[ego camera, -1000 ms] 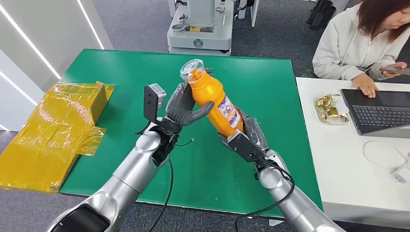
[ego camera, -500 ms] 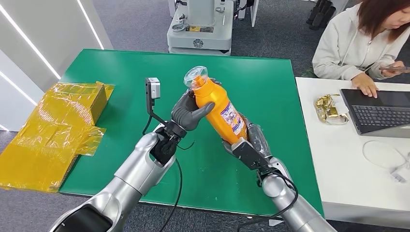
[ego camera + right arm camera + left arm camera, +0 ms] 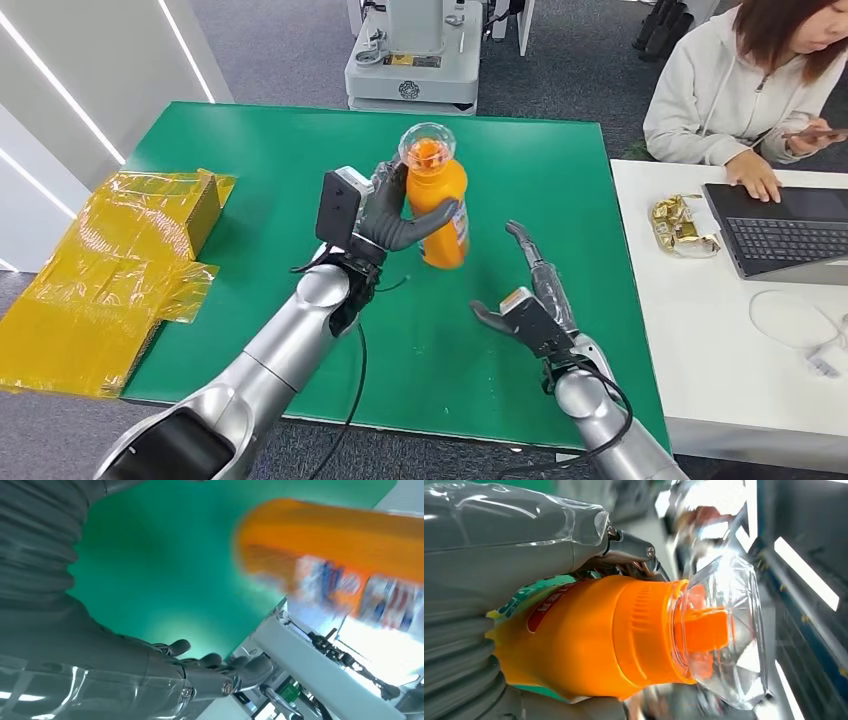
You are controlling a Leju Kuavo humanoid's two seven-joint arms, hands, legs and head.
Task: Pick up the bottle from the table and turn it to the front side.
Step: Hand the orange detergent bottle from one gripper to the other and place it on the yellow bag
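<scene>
An orange bottle (image 3: 437,208) with a clear cap (image 3: 427,146) and a label printed in white, red and blue is seen against a plain green table (image 3: 250,150). Dark grey fingers (image 3: 405,228) are shown on the left hand (image 3: 395,215). Yellow translucent wrapping (image 3: 115,270) is seen at the left, and a white table (image 3: 720,340) at the right.
</scene>
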